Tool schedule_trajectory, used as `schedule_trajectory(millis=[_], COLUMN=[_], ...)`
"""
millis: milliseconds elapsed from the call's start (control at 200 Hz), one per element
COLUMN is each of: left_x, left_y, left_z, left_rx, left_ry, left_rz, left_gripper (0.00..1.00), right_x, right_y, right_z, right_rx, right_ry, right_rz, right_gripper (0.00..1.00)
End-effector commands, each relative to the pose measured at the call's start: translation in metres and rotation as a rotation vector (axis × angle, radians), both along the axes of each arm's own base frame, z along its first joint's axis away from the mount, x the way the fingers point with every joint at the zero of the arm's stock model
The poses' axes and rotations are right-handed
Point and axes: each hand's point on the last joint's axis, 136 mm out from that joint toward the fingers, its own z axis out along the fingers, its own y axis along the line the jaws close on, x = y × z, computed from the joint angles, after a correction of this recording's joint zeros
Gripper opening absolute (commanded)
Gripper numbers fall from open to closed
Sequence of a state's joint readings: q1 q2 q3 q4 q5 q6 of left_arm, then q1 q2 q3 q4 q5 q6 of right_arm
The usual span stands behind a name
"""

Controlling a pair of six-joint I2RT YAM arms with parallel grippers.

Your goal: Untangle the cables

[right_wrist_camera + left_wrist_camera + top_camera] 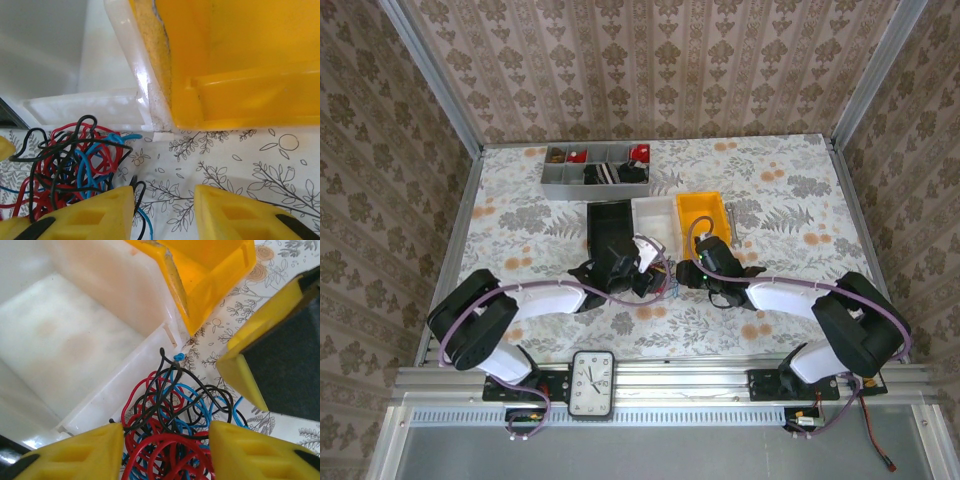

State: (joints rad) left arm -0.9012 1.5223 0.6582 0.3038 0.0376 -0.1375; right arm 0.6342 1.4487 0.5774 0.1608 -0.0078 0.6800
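Floral-patterned tabletop (520, 210). A scribbly tangle of thin red, black and blue cables (167, 415) lies just before a white plastic bin (60, 340). The left gripper (165, 440) straddles it, fingers part-way apart; whether they pinch is unclear. The right gripper (164, 200), spread over bare table, has the tangle to its left.

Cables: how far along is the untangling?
Done: nothing visible; the cables are one red, black and blue knot on the table by the white bin and yellow bin. In hand: left gripper straddles the knot, right gripper open beside it. Left: pull every strand apart.
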Motion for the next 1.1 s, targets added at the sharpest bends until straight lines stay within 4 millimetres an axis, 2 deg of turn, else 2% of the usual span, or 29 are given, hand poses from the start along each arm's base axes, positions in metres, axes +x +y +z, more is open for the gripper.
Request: schedule_trajectory(millis=[0,140,320,775,1095], left_x=[0.003,0.006,0.011,0.014,0.017], left_y=[-0.003,0.0,0.003,0.004,0.005], left_z=[-0.002,-0.012,-0.023,-0.039,-0.041], left_rx=[-0.015,-0.005,0.014,0.041,0.032], left_ry=[0.017,0.041,0.071,0.11,0.121], left_rz=[0.0,0.013,0.031,0.032,0.049], left_gripper=[0.37,0.22,0.0,0.0,0.0], right_x=[0.002,-0.005,-0.013,-0.027,-0.028], right_y=[0.021,0.028,0.029,0.039,0.041], right_z=[0.018,0.023,0.019,0.016,0.01], right_rx=[0.051,0.034,0.011,-0.019,-0.029], right_ry=[-0.043,-0.049,-0.036,-0.025,-0.007], right_rz=[0.086,0.159,0.188,0.295,0.314], right_gripper=[0.41,0.43,0.43,0.46,0.36])
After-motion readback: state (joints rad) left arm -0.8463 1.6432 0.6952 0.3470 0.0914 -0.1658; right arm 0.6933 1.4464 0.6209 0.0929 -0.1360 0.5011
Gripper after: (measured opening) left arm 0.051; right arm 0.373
